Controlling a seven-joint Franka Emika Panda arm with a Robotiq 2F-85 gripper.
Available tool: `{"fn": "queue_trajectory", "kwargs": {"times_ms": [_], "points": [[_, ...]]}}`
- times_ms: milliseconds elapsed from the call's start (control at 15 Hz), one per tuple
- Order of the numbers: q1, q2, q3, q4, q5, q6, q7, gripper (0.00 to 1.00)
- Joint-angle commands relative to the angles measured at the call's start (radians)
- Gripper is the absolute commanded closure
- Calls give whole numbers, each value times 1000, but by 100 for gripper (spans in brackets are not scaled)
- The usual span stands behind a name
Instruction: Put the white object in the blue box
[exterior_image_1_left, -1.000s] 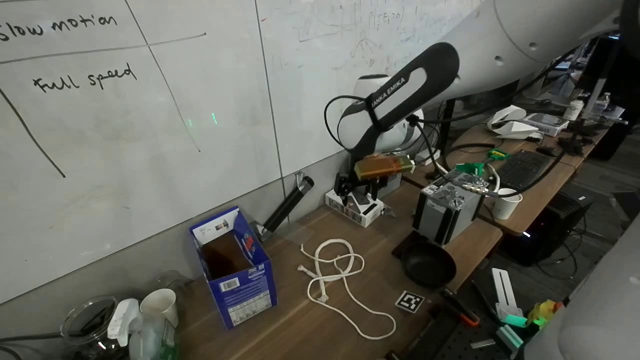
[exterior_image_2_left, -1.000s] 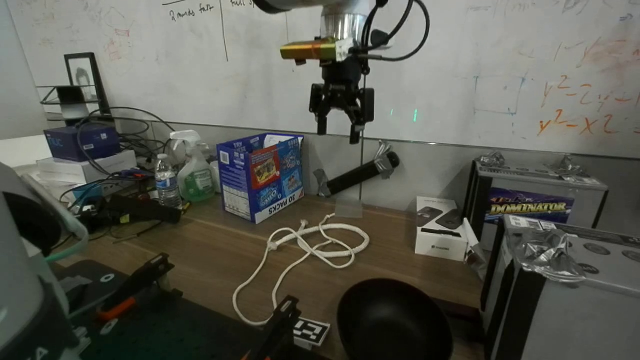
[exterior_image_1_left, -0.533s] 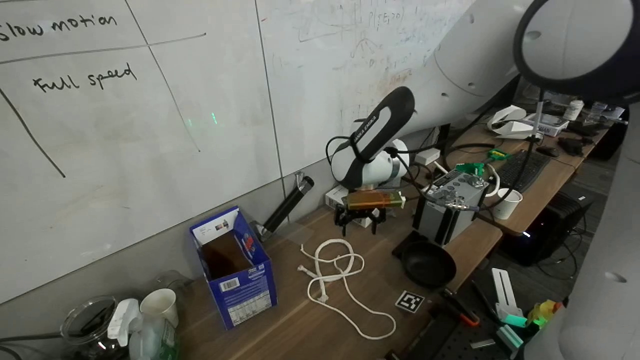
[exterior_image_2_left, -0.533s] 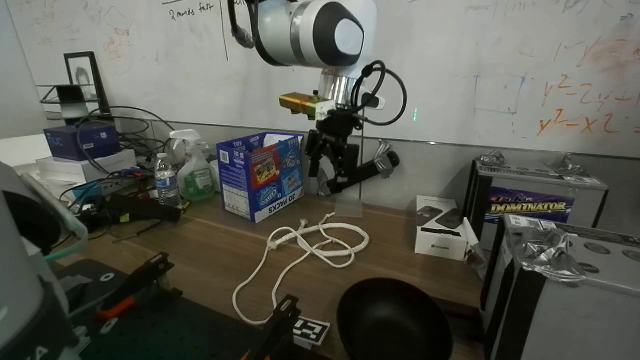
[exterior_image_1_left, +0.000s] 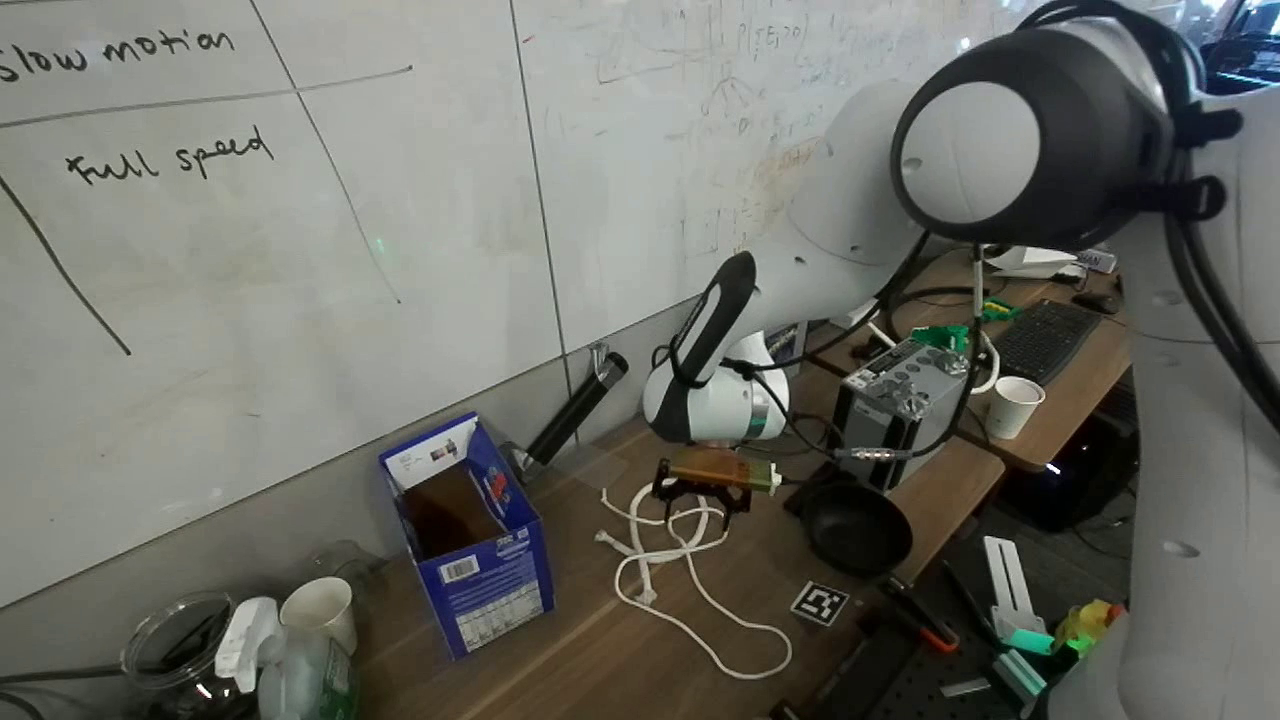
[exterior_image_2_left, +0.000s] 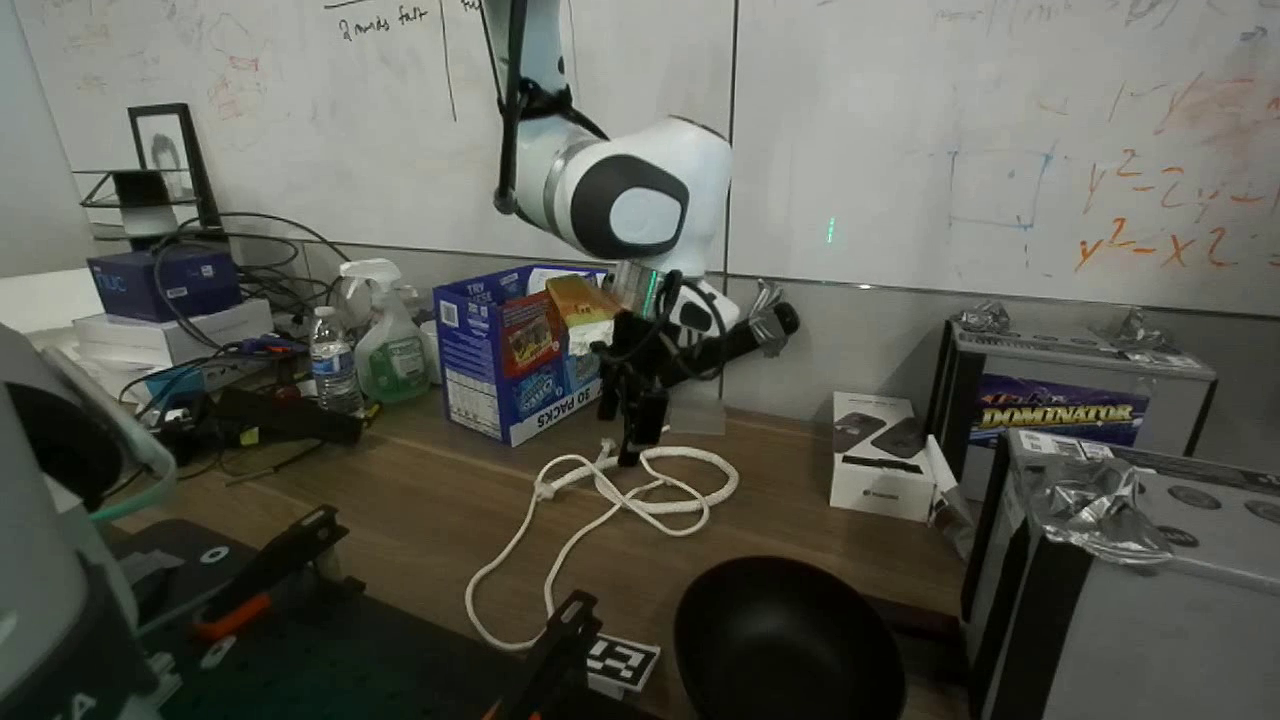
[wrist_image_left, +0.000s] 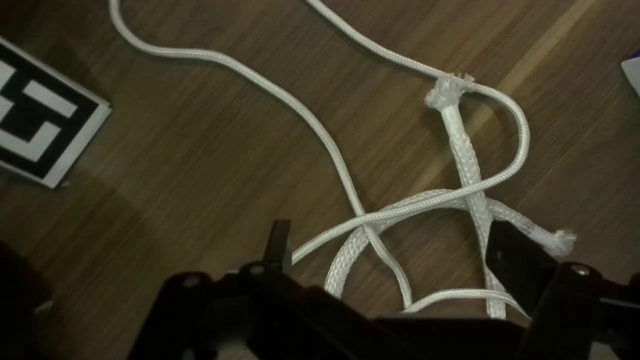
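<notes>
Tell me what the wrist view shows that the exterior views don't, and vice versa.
Only the wrist view: loose fibres, clearly distinct, on a frayed rope tip.

Only the exterior views: the open top of the blue box, the black pan and the whiteboard. A small corner at the wrist view's right edge may belong to the box.

Both: the white rope, the open gripper, the wooden table and the square marker.

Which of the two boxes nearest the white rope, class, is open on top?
The blue box printed 30 PACKS: its brown inside shows through the open top. The white box has a closed, printed top.
</notes>
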Motion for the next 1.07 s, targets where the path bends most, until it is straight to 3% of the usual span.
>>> {"fn": "queue_trajectory", "kwargs": {"times_ms": [0, 267, 467, 1000], "points": [[-5, 92, 33, 44, 77, 104, 32, 0], [11, 168, 27, 78, 89, 182, 74, 0], [56, 212, -21, 113, 43, 172, 134, 0], [101, 273, -68, 171, 13, 133, 202, 0]]}}
